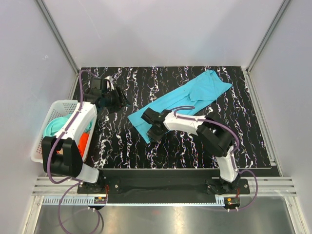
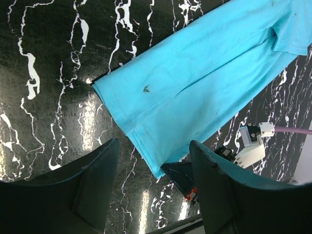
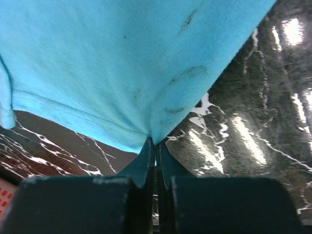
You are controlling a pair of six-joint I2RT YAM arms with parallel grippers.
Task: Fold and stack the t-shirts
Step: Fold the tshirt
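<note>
My right gripper (image 3: pixel 155 146) pinches hem of bright cyan cloth t-shirt (image 3: pixel 122 58); left gripper (image 2: pixel 153 145) wide, empty. Drag slowly, keep taut.

On the black marbled table (image 1: pixel 248 139) — a cyan t-shirt (image 1: pixel 195 92), diagonal.

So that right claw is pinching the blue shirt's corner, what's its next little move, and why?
Probably drag that corner along the table toward the near edge and to the right, to straighten the shirt. The right gripper is shut on the near hem corner of the cyan t-shirt, which lies as a long strip needing a crosswise fold; the left gripper hangs open, off the cloth.
</note>
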